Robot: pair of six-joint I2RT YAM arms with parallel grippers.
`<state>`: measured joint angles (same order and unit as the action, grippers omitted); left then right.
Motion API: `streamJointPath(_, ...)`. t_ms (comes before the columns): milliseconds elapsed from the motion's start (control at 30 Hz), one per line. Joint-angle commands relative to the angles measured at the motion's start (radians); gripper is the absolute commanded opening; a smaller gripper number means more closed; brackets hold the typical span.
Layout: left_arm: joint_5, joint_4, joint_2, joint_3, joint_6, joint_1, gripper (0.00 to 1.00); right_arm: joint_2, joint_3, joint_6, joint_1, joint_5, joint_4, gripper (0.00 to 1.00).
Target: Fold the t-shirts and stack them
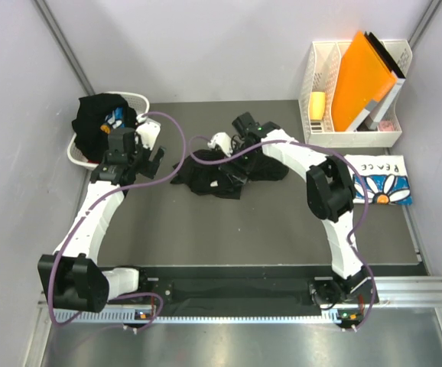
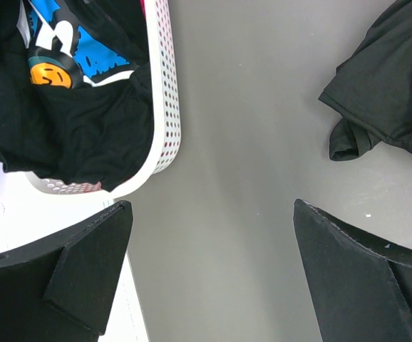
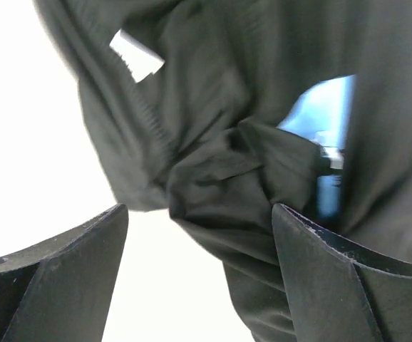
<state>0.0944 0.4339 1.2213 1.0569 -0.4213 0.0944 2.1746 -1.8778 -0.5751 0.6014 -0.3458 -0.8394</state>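
My right claw (image 3: 199, 214) is spread wide, just above the crumpled black tee (image 1: 215, 180) in the middle of the table (image 1: 206, 229). I should find a corner, pinch only one layer, then pull it flat. My left claw (image 2: 213, 206) is spread too, by the basket (image 2: 165, 107).

A basket (image 2: 165, 107) holding a bundled t-shirt (image 2: 70, 128) sits ahead-left of the left end effector (image 2: 212, 206). A crumpled t-shirt (image 2: 391, 85) lies on the surface (image 2: 241, 107) ahead-right, just before the right end effector (image 3: 199, 210). A folded t-shirt (image 1: 381, 180) lies well to the right.
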Motion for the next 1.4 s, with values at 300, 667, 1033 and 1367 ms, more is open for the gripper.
streamJointPath(300,0.004,-0.018,0.023,0.028,0.012,0.016,0.99,-0.025,0.000,-0.244,0.046,0.080,-0.082,0.84)
streamJointPath(667,0.010,-0.024,0.030,0.025,0.012,0.021,0.99,0.010,0.108,-0.240,0.052,0.180,0.059,0.48)
streamJointPath(1033,0.013,-0.035,0.026,0.017,0.001,0.022,0.99,0.004,0.086,-0.230,0.051,0.235,0.114,0.00)
streamJointPath(1367,-0.008,-0.040,0.049,0.015,0.004,0.022,0.99,-0.142,-0.047,-0.152,0.040,0.382,0.281,0.00)
